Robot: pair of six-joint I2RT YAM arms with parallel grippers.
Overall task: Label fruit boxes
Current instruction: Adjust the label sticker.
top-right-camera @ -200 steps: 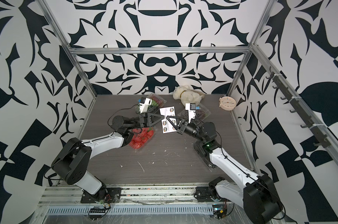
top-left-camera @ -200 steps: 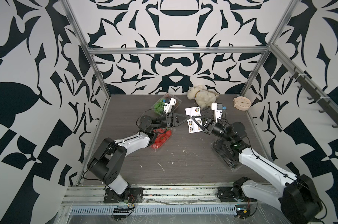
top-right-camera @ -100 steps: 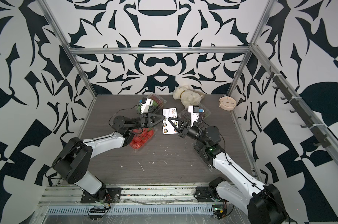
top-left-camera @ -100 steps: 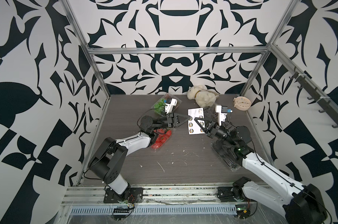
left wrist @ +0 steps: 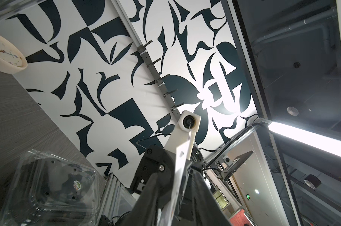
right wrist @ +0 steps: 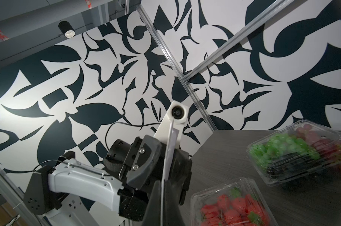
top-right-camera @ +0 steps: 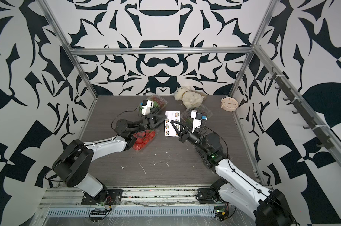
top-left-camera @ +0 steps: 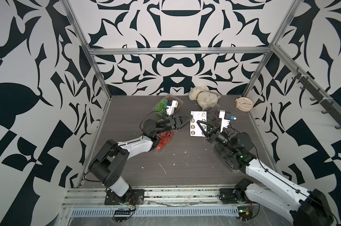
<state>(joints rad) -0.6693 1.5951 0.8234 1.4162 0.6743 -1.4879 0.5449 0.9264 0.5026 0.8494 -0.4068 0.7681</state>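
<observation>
In both top views my right gripper [top-left-camera: 199, 122] [top-right-camera: 172, 122] holds up the white sticker sheet [top-left-camera: 198, 125] by its right side. In the right wrist view the right gripper [right wrist: 162, 187] is shut on the sheet, seen edge-on. My left gripper [top-left-camera: 191, 117] [left wrist: 177, 180] reaches the sheet's left edge, its jaws apart either side. The strawberry box [top-left-camera: 162, 140] [right wrist: 232, 205] lies under the left arm. One grape box [top-left-camera: 161, 106] [right wrist: 302, 154] sits at the back left, another [top-left-camera: 212, 113] behind the right wrist. The dark avocado box [left wrist: 54, 187] carries a round label.
A cream plush toy [top-left-camera: 203, 97] lies against the back wall. A round clock [top-left-camera: 244, 103] [left wrist: 5, 56] stands in the back right corner. Small white scraps [top-left-camera: 162, 167] are scattered on the dark table's front half. Patterned walls and metal posts enclose the table.
The left gripper's jaws have parted around the sheet's edge. The right arm has shifted slightly to the right and nearer, carrying the sheet with it.
</observation>
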